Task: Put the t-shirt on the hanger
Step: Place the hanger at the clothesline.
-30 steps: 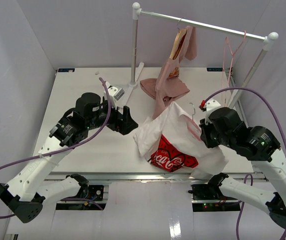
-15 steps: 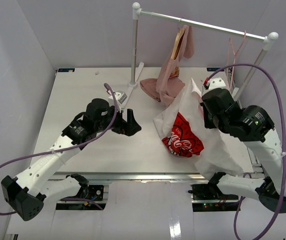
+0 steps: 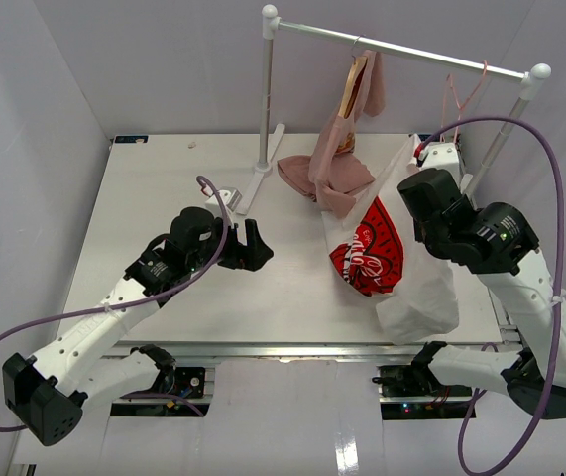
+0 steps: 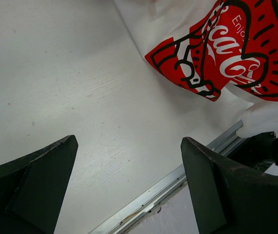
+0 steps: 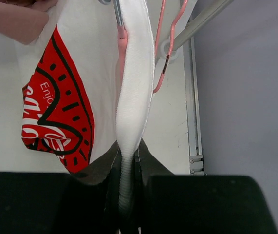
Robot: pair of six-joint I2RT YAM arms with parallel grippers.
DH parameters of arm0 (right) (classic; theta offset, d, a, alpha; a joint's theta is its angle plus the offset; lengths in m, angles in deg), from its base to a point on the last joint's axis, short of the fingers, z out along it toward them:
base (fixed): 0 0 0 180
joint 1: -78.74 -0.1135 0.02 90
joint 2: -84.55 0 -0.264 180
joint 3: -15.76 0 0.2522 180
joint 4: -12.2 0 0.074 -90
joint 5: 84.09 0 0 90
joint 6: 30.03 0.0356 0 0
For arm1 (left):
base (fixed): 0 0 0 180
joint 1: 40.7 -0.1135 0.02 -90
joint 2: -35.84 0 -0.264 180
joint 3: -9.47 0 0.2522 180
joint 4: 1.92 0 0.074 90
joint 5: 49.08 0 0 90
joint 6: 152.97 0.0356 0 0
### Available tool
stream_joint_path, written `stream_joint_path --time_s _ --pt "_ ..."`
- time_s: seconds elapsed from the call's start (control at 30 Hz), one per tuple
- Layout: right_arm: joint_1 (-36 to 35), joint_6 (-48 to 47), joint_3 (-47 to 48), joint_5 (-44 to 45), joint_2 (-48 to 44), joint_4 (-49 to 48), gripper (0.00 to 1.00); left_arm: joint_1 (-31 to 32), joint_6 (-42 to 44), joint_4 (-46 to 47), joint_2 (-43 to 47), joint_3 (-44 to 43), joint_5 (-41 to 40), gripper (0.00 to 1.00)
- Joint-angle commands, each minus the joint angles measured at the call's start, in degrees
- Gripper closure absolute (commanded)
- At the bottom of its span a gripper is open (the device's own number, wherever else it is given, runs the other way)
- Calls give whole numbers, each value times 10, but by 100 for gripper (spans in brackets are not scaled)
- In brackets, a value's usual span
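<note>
the t-shirt point(image 3: 416, 297) bears a red graphic point(image 4: 212, 53) with white coca-cola script, partly folded; at 12 o'clock of the script, small white letters read "enjo", the rest cut off.

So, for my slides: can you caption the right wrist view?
Right gripper shut on the hanging t-shirt, red graphic at left.

The t-shirt point(image 3: 416, 288) hides most of the hanger point(image 5: 122, 46).
</note>
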Motion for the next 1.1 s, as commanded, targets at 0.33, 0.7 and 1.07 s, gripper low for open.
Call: stream_joint_path --time_s 0.33,0.7,1.07 --pt "10 -78 21 4 -16 -210 92 2 -40 84 20 28 -9 2" --pt "34 -77 147 55 133 -356 92 4 -53 181 30 92 -33 2" --pt "97 -88 190 37 202 -433 92 26 -77 244 83 192 36 2"
